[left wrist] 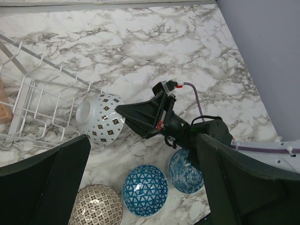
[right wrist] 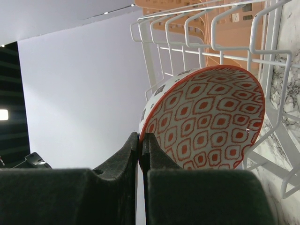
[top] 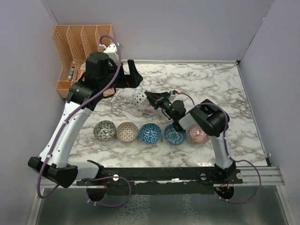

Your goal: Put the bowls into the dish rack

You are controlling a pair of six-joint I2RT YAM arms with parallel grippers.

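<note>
Though white and diamond-dotted outside, a bowl [right wrist: 206,117] red-patterned within.

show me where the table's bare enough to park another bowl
Bare marble at the back right, between the dish rack and the right wall, and right of the red-pink bowl. Crowded: the five-bowl row in front, and the rack, where the right gripper holds the sixth bowl.

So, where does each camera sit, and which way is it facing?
Top external: above, behind the bases, looking down on the marble table; left arm and right arm show.
Left wrist: over the table, facing down; its open fingers frame the picture.
Right wrist: low, facing the dish rack; its shut fingers pinch the red bowl.
Shared: all see that bowl.
</note>
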